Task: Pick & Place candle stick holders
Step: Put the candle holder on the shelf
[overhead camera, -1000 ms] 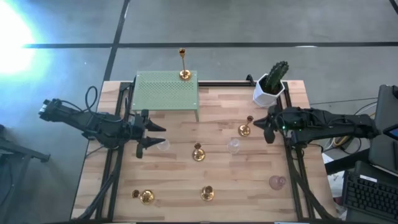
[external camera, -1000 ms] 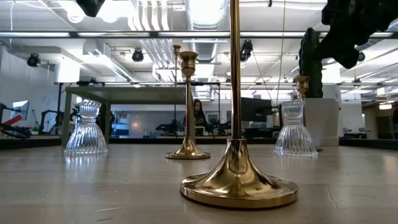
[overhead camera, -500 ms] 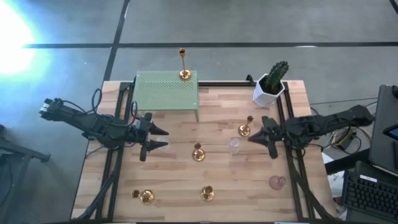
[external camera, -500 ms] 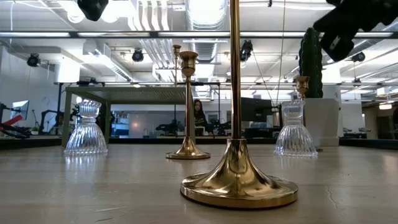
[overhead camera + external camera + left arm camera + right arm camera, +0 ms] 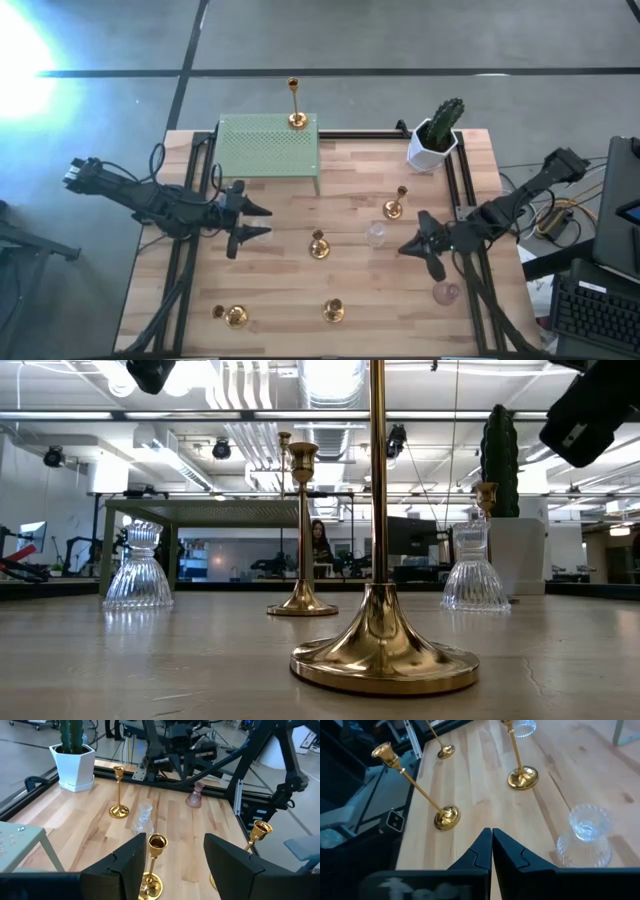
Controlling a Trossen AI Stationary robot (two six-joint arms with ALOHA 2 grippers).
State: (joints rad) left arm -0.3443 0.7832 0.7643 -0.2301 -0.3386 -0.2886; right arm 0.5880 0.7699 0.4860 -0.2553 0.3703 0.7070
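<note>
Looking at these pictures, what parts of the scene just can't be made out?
- Tall gold candlestick, low view: its top is cut off by the upper edge.
- Left glass holder: the left gripper covers it in the high view.
- Pink glass holder, high view: too small for any detail.
- Right gripper, low view: only a dark blurred piece at the corner.
- Person behind the table, low view: too far off to tell more.

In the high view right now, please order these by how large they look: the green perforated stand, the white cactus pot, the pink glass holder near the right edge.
1. green perforated stand, clearly the largest.
2. white cactus pot.
3. pink glass holder, the smallest.
</note>
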